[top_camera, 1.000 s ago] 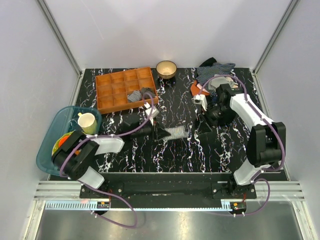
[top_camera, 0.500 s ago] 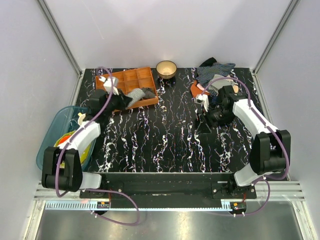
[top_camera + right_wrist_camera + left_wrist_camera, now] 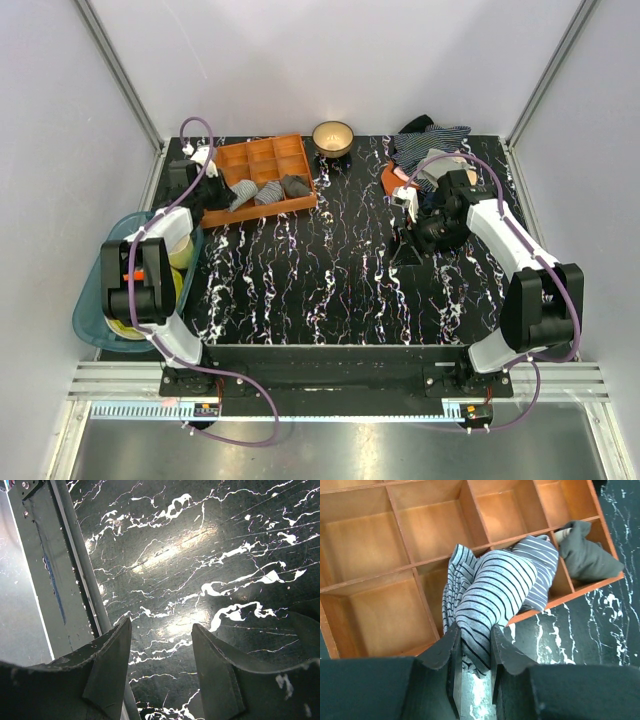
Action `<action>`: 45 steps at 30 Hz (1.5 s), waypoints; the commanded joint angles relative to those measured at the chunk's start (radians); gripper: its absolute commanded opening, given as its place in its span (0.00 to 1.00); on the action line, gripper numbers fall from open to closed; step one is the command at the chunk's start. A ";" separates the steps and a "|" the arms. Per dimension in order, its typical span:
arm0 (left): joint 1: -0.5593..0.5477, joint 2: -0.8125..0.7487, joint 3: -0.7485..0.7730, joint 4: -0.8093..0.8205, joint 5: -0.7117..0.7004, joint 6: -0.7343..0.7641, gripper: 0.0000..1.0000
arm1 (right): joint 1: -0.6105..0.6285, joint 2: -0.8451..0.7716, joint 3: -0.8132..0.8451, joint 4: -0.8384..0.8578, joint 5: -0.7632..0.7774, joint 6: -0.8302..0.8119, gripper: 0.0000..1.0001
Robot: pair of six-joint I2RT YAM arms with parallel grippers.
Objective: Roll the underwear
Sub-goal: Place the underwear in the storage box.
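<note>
1. The left gripper [image 3: 475, 630] is clamped tight on the lower end of the underwear [image 3: 492, 592], which is bunched into a fat striped roll.
2. That roll is laid slantwise across a front-row compartment of the orange tray [image 3: 370, 535]. Its gripped end is hung out over the front wall, so the wall is sat right under it.
3. A bluish striped roll [image 3: 544, 562] is pressed against the underwear's right side in the next compartment. A dark grey bundle [image 3: 585, 555] is stuffed into the end one.
4. From above, the tray is seen at the back left of the black marble table [image 3: 300, 290]. The left arm is folded up over a teal bin [image 3: 95, 290], with a cup [image 3: 180, 250] half hidden behind it.
5. The right gripper [image 3: 161, 627] is held with its fingers apart. Nothing is caught between them and only bare marble is seen below, with a metal rail [image 3: 60, 555] off to one side.
6. Further back, a bowl [image 3: 332, 135] is parked mid-table and a heap of dark striped clothes [image 3: 432, 143] is piled in the back right corner.
</note>
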 commanded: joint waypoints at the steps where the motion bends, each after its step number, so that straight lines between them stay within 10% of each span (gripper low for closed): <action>1: 0.016 0.040 0.091 -0.012 -0.026 0.045 0.00 | -0.005 -0.028 -0.004 0.011 -0.032 0.003 0.60; 23: -0.027 0.232 0.270 -0.151 -0.068 0.089 0.00 | -0.004 -0.012 0.002 -0.006 -0.036 -0.005 0.59; 45: -0.119 0.460 0.519 -0.633 -0.164 0.258 0.00 | -0.004 -0.041 0.013 -0.035 -0.059 -0.030 0.59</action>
